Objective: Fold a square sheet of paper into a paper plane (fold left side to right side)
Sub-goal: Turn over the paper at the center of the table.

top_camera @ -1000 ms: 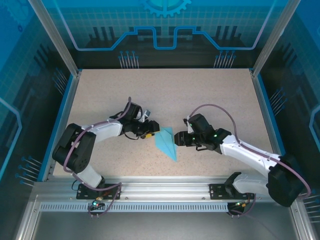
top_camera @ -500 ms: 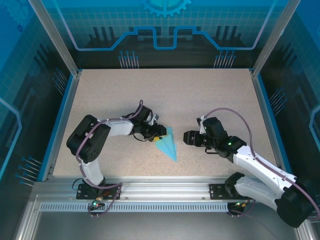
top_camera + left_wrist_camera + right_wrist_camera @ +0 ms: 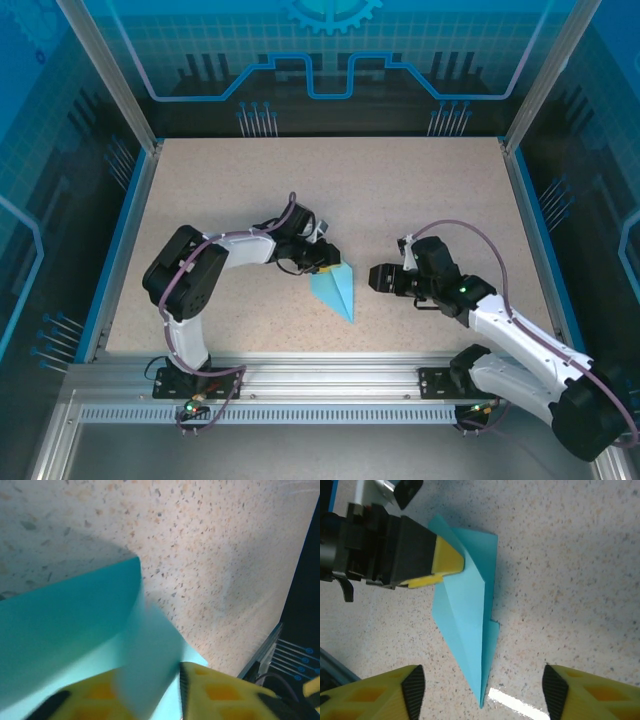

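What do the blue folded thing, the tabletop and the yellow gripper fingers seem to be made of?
paper plane: thin matte paper, sharply creased.
table: speckled beige, perhaps laminate or composite stone.
yellow fingers: likely moulded plastic, with recessed pockets.

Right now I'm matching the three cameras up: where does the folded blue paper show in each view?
Top external: folded paper mid-table, between the arms.
Left wrist: folded paper lower left, close up.
Right wrist: folded paper centre, point toward the bottom.
Shared landmark: left end effector, its yellow fingers at the folded paper's wide end.
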